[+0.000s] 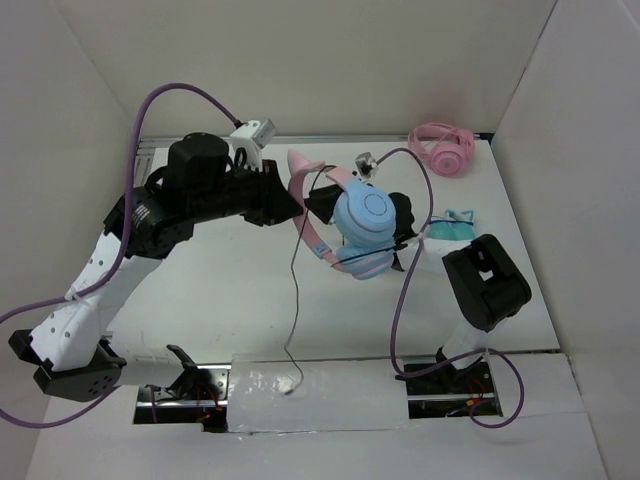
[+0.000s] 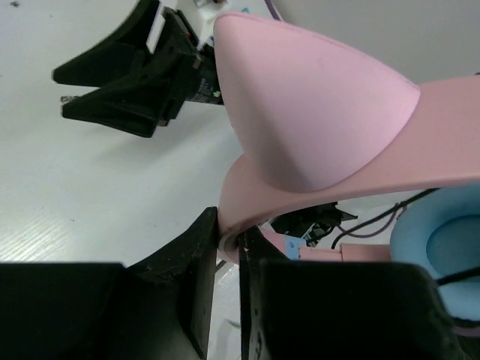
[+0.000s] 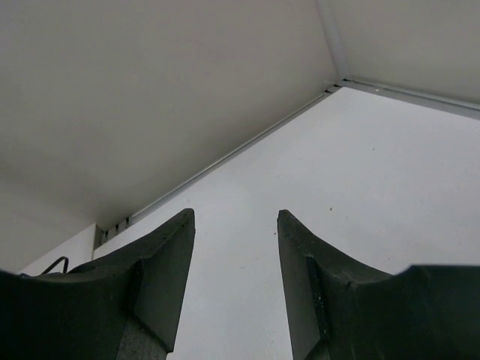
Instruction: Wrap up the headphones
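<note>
gripped by the lower edge of their pink cat-ear headband (image 2: 315,112), the headphones (image 1: 362,222) sit over the middle of the table (image 1: 220,300), blue earcups turned toward the right arm. the left gripper (image 2: 229,244) is pinched tight on that headband. the thin black cable (image 1: 296,300) drops to the table, its end lying near the front edge. the right gripper (image 3: 235,232) is partly spread, nothing between its fingers, close beside the headband. all-pink headphones (image 1: 440,150) and teal headphones (image 1: 455,225) lie far right.
</note>
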Motion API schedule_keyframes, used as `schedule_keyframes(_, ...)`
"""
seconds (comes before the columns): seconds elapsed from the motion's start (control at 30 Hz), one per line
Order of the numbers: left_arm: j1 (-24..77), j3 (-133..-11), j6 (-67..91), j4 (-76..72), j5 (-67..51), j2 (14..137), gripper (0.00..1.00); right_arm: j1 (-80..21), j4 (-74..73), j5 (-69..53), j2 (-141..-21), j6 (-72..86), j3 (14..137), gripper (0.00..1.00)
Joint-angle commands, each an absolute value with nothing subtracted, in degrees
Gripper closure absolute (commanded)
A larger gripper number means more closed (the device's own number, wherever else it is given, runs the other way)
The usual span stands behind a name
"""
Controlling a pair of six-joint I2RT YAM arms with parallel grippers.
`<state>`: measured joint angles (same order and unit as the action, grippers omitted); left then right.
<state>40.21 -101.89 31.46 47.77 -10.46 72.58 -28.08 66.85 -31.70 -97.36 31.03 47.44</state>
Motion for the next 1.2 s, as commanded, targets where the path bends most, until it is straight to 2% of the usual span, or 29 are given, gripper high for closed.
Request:
schedule_keyframes(0.0, 40.2, -106.3, 32.7, 46.0, -8.1, 73.4, 1.00, -28.0, 70.1, -32.2, -93.2, 31.1, 42.0, 0.44)
schedule_keyframes(0.17, 40.1, -107.7, 34.1, 49.3, -1.0, 74.6, 1.00, -28.3, 74.5, -25.4, -84.1, 30.3, 28.7, 0.43)
schedule_keyframes(0.27, 39.7, -109.3, 33.8, 50.3, -0.3, 75.6, 1.00, -31.2, 69.4, -16.9, -74.4, 26.1, 21.8, 0.40)
schedule_keyframes(0.3, 39.6, -110.3, 33.4, 50.4, -0.3, 75.8, 1.00, -31.9, 63.6, -12.4, -69.4, 25.4, 19.9, 0.35)
schedule_keyframes(0.33, 39.6, -110.7, 33.1, 50.4, -0.3, 75.8, 1.00, -32.3, 61.1, -11.3, -67.1, 24.9, 19.3, 0.24)
schedule_keyframes(0.37, 39.6, -111.2, 33.0, 50.3, -0.3, 75.9, 1.00, -32.8, 59.5, -11.3, -62.8, 23.8, 17.6, 0.06)
schedule_keyframes(0.4, 39.5, -111.7, 32.5, 50.4, -0.3, 76.0, 1.00, -32.7, 57.4, -11.3, -60.6, 24.3, 16.8, 0.00)
schedule_keyframes(0.57, 39.5, -116.6, 31.3, 51.2, -0.5, 77.5, 1.00, -33.6, 51.3, -10.7, -47.7, 24.5, 13.4, 0.00)
schedule_keyframes(0.67, 39.6, -120.6, 30.3, 52.3, -0.5, 79.1, 1.00, -33.7, 36.5, -3.7, -41.0, 32.5, 17.2, 0.00)
schedule_keyframes(0.73, 39.5, -123.7, 29.3, 53.4, -0.3, 80.5, 1.00, -33.6, 31.0, -6.8, -40.8, 30.3, 18.7, 0.00)
schedule_keyframes(0.83, 39.6, -128.9, 28.1, 56.4, 1.7, 83.1, 1.00, -36.4, 34.0, -7.2, -41.5, 26.6, 17.2, 0.00)
schedule_keyframes(1.0, 39.5, -131.7, 27.9, 57.5, 2.3, 84.0, 1.00, -48.9, 38.7, 6.8, -48.8, 15.4, 14.4, 0.00)
schedule_keyframes(1.17, 39.4, -131.3, 28.6, 58.6, 3.5, 84.0, 1.00, -59.5, 40.9, 18.1, -50.8, 15.6, 11.9, 0.00)
